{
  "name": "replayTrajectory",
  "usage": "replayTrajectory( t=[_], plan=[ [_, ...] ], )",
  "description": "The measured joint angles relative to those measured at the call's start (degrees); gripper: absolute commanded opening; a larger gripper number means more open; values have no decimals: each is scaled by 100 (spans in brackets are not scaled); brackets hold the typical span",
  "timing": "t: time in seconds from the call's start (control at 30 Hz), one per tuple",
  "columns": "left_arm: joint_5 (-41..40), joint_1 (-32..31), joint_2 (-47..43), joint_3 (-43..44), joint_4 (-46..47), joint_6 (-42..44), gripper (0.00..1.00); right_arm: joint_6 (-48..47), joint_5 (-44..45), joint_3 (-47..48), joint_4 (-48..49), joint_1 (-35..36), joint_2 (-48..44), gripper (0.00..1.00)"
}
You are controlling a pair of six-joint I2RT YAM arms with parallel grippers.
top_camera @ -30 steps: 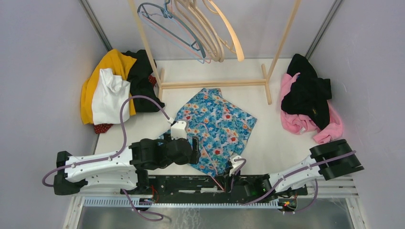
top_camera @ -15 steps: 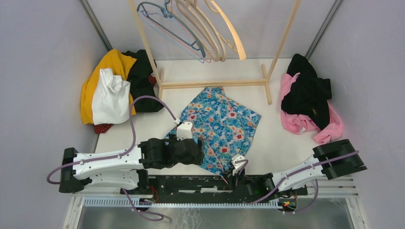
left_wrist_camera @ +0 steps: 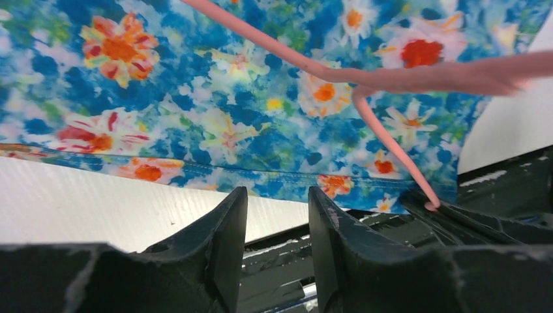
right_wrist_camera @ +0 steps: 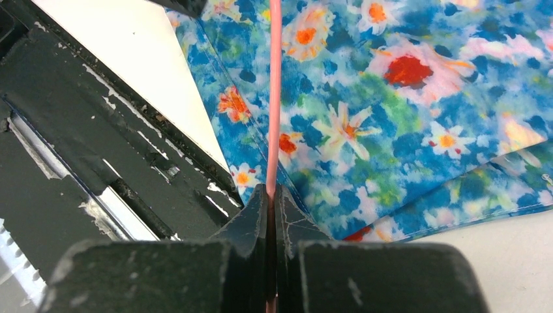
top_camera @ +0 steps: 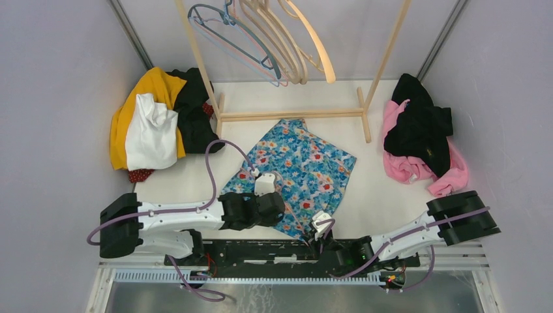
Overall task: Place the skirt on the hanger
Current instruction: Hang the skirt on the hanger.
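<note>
The skirt [top_camera: 301,162], blue with a floral print, lies flat on the white table in front of the rack. A thin pink hanger [right_wrist_camera: 274,98] rests across it. My right gripper [right_wrist_camera: 272,190] is shut on that hanger's wire at the skirt's near edge, close to the black rail [top_camera: 274,251]. My left gripper [left_wrist_camera: 277,193] hovers just short of the skirt's [left_wrist_camera: 215,98] near hem. Its jaws stand apart with nothing between them. The hanger [left_wrist_camera: 306,62] crosses the fabric ahead of it. In the top view the left gripper [top_camera: 269,207] sits at the skirt's near left side, the right gripper [top_camera: 319,222] beside it.
A wooden rack [top_camera: 290,115] with several hangers [top_camera: 274,39] stands behind the skirt. A heap of yellow, white and black clothes [top_camera: 156,120] lies at back left. Pink and black clothes [top_camera: 424,140] lie at the right.
My left arm has swung right along the skirt's near edge, and its jaws have narrowed. The skirt shifted slightly. The right gripper stayed shut on the hanger.
</note>
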Motion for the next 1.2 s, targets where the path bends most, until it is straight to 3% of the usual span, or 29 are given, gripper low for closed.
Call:
replayTrajectory(
  t=[0.67,0.9,1.2],
  plan=[
    [385,629,503,-1038,1622,-28,45,-756,-879,-68,114,-859,-354,1],
    [575,911,-70,-1604,2076,-319,44,-774,-935,-17,184,-920,-173,1],
    [581,1139,-1132,-2124,1565,-509,43,-949,-979,149,122,-927,-17,1]
  ],
)
